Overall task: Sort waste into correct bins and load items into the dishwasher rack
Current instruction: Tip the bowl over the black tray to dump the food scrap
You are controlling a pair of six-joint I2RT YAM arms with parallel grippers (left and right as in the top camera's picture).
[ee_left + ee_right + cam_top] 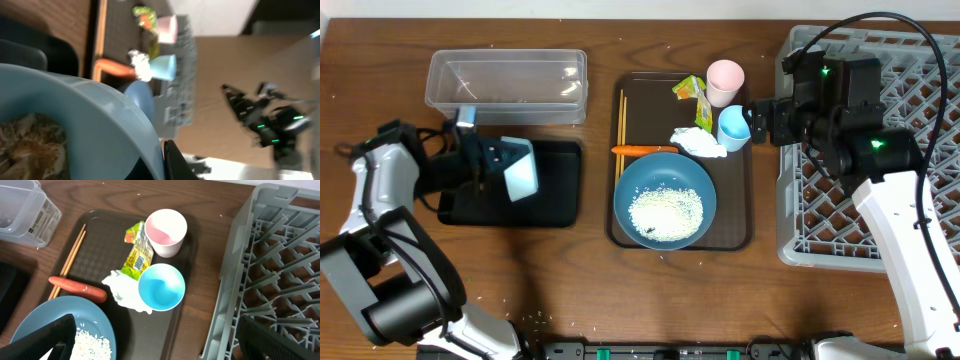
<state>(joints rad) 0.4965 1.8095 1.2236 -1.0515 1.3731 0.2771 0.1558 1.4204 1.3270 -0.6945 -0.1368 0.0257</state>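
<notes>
Small light-blue bowl, apparently holding brownish scrap, clamped in left gripper above black tray; right gripper jaws apart.

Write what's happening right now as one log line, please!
left gripper: shut on small bowl, tilted over black tray | food scrap in bowl | right gripper: open, near light-blue cup

"How is the left arm posed?"
"It is bent, with the wrist pointing right. The left pincer is clamped tight on the rim of a small bowl, which it holds tilted."
"And the right arm?"
"It reaches forward with the wrist turned left. The right pincer is spread wide and holds nothing."
</notes>
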